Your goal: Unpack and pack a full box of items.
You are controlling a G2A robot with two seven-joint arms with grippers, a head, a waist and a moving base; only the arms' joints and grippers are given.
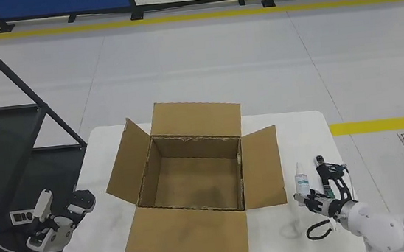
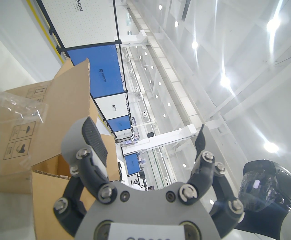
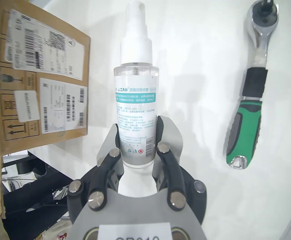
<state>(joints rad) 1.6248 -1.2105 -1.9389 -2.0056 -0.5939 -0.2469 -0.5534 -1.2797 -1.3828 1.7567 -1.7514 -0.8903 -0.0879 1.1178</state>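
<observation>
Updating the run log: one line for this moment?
box: flaps open | right gripper: shut on spray bottle, lying on table | ratchet: beside it | left gripper: open

Grey floor (image 1: pixel 254 61) with yellow lines (image 1: pixel 176 17), blue panels (image 1: pixel 55 2) behind.

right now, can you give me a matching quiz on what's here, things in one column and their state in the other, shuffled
Things
1. cardboard box
2. spray bottle
3. ratchet wrench
4. left hand

States
A. lying free on the table, nothing gripping it
B. fingers apart, holding nothing
C. flaps spread wide
D. gripped near its base by the right hand

Pairs: 1-C, 2-D, 3-A, 4-B
</observation>
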